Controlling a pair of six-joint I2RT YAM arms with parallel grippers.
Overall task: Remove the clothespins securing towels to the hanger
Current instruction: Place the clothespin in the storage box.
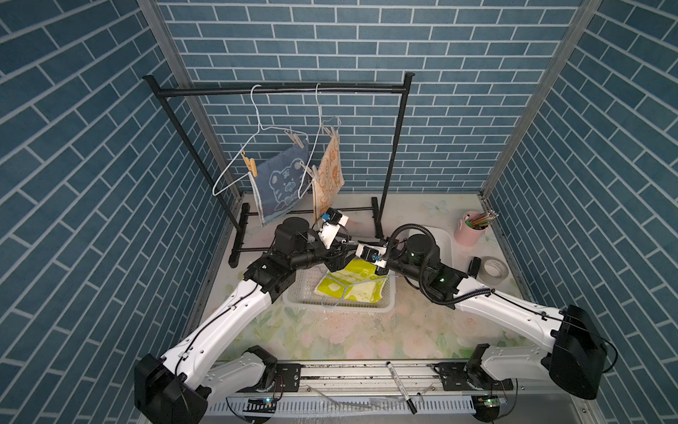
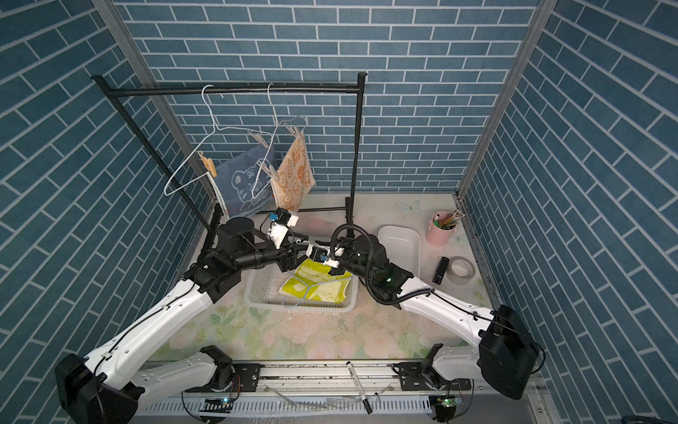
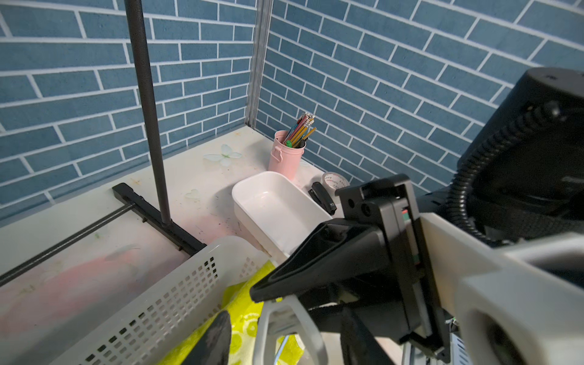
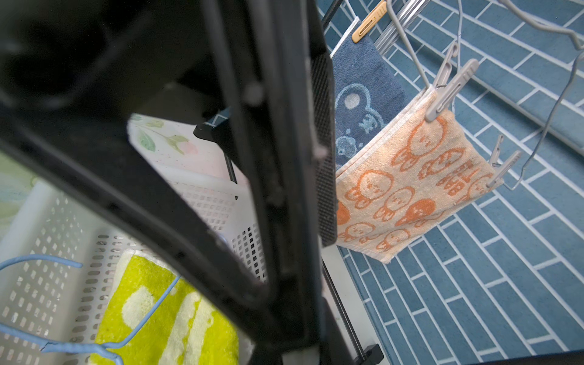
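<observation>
Bench (image 1: 330, 337) centre: yellow-green towel (image 1: 352, 290) in basket (image 1: 299, 290), no pins seen; four clothespins (image 1: 248, 164) await you on hung towels (image 1: 279, 183); left gripper (image 1: 339, 257) parted, contents unclear; right gripper (image 1: 379, 270) unreadable.

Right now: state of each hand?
Left hand: open.
Right hand: cannot tell whether it is shut or holding anything.

Colour and pattern notes. walls (image 1: 367, 44) — blue brick pattern, white mortar lines. rack (image 1: 279, 90): black. Hung hangers (image 1: 257, 110): white. hanger in basket (image 4: 72, 347): light blue. denim-blue towel (image 1: 280, 180): white cartoon tiger. orange-cream towel (image 4: 410, 189): orange bunnies. yellow-green towel (image 1: 352, 284): pale prints. tan clothespin (image 4: 369, 22); grey-white clothespins (image 4: 450, 93). basket (image 1: 330, 307): white, perforated. cup (image 1: 467, 233): pink. table surface (image 1: 348, 337) — pale floral print.
</observation>
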